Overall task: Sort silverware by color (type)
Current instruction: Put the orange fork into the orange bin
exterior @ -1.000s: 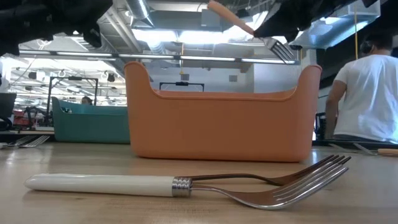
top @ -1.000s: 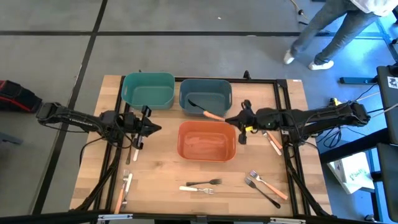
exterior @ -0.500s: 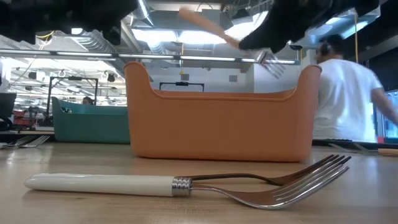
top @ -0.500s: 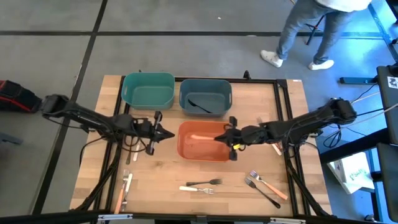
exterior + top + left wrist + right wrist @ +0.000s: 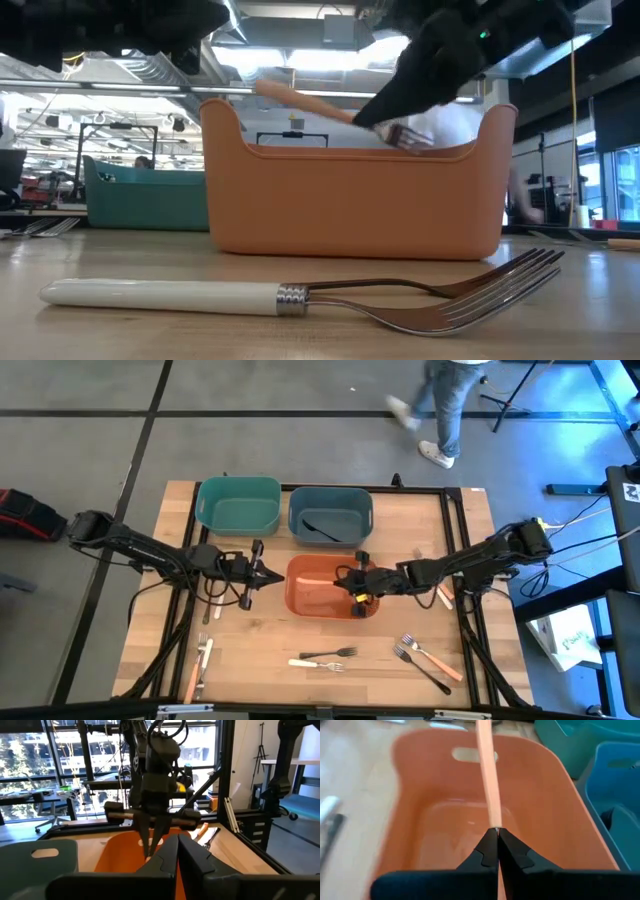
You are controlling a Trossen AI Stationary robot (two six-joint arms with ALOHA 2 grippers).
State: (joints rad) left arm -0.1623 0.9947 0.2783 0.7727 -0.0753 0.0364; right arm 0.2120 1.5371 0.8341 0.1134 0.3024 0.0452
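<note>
My right gripper hangs over the orange bin, shut on an orange-handled fork. The fork's tines show just above the bin's rim in the low view. My left gripper is shut and empty, level, just left of the orange bin. Other silverware lies flat on the table: a white-handled fork and a dark fork near the front, an orange-handled fork and a black one at the front right. My right gripper pinches the fork's orange handle between its two fingers, at the end nearer the tines. The fingers come from the table's right, slanting down, roughly along the fork. The handle sticks out past the fingertips toward the table's left. The fork is tilted, tines lower, clear of the bin.
The teal bin and the blue-grey bin, with a black utensil inside, stand behind the orange bin. More utensils lie at the right and the front left. A person walks beyond the far edge.
My right gripper has gone toward the table's left and down with the orange-handled fork, from beside the blue-grey bin to over the orange bin; the fork now hangs lower, near the rim. My left gripper has gone a little toward the orange bin, staying shut.
</note>
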